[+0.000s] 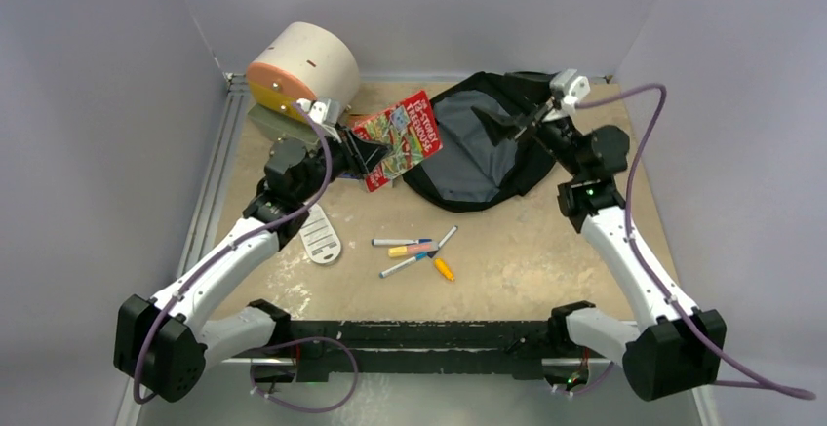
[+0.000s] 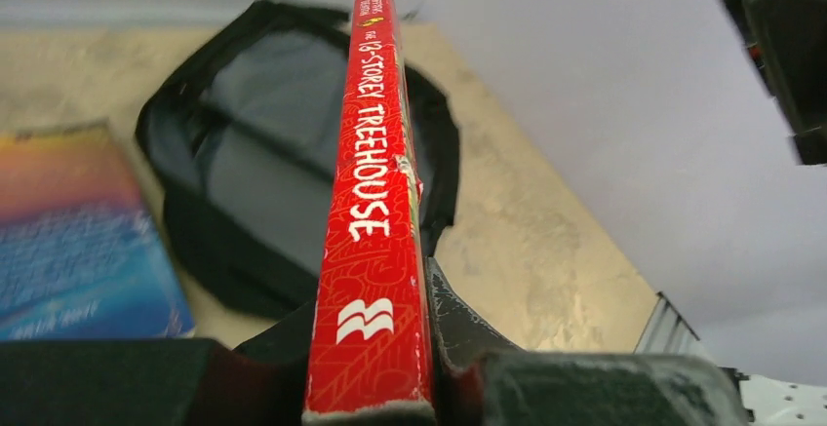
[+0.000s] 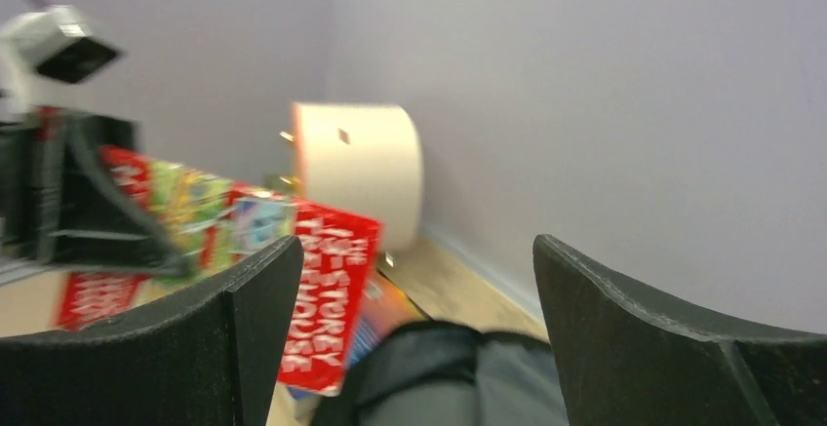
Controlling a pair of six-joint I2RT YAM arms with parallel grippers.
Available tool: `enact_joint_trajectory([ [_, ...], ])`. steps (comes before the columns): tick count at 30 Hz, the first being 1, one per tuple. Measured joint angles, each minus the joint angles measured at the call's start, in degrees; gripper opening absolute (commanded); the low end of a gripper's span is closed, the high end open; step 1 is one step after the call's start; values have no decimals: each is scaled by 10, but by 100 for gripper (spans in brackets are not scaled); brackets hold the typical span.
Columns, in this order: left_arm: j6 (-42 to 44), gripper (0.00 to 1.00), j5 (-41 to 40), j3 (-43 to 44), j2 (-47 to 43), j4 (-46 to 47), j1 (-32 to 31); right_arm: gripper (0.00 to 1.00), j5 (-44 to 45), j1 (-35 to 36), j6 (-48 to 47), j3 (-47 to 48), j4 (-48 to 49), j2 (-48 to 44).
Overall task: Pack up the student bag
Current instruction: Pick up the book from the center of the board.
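The student bag (image 1: 466,168) lies at the back right of the table, black with a grey front panel. My left gripper (image 1: 363,153) is shut on a red book (image 1: 400,135), held off the table just left of the bag. In the left wrist view its spine (image 2: 375,182) points at the bag, clamped between the fingers (image 2: 458,314). My right gripper (image 1: 505,130) hovers open over the bag's upper part, nothing between its fingertips (image 3: 278,270); the bag (image 3: 468,377) lies below them.
A cream-and-orange cylindrical box (image 1: 304,67) stands at the back left. A second, blue-and-orange book (image 2: 78,236) lies flat beside the bag. Several markers (image 1: 419,251) and a white ruler-like strip (image 1: 320,234) lie mid-table. Walls close the back and both sides.
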Motion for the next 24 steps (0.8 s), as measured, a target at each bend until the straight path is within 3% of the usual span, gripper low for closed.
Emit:
enact_joint_trajectory([
  [8,3,0,-69,19,10,-157,0,83,215,57,-93,114,-221,165],
  [13,1,0,-93,41,6,-200,0,86,309,106,-126,189,-314,282],
  [24,-2,0,-126,41,-17,-254,0,91,447,146,-195,258,-412,425],
])
